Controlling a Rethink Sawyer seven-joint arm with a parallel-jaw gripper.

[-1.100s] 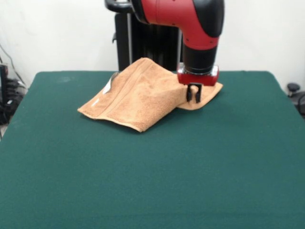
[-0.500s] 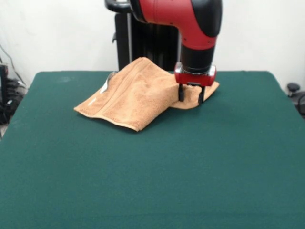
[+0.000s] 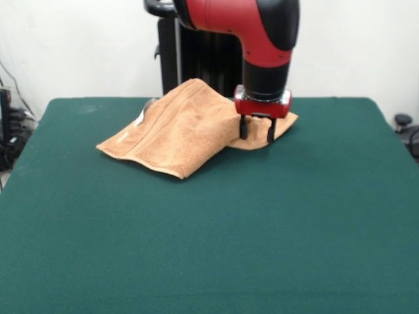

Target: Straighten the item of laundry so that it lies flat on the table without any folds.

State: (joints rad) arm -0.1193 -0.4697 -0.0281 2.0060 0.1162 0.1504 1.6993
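The item of laundry point(image 3: 183, 127) is an orange-tan terry towel lying folded over itself at the far middle of the table point(image 3: 209, 235). Its upper layer slopes down toward the left, with a band stripe along the left edge and a small white loop point(image 3: 139, 119) near the far left corner. A single lower layer sticks out to the right. My gripper point(image 3: 256, 133) hangs over that right part, open, its two dark fingers spread with the towel's surface behind them. Whether the fingertips touch the cloth cannot be told.
The table's dark green cover stretches wide in front of and beside the towel. A black pedestal point(image 3: 196, 59) stands behind the far edge. Cables and dark gear point(image 3: 10, 131) sit off the left edge, and a dark object point(image 3: 406, 127) off the right edge.
The gripper went from shut on the towel's fold to open and drifted slightly left. The towel slid a little to the left with it.
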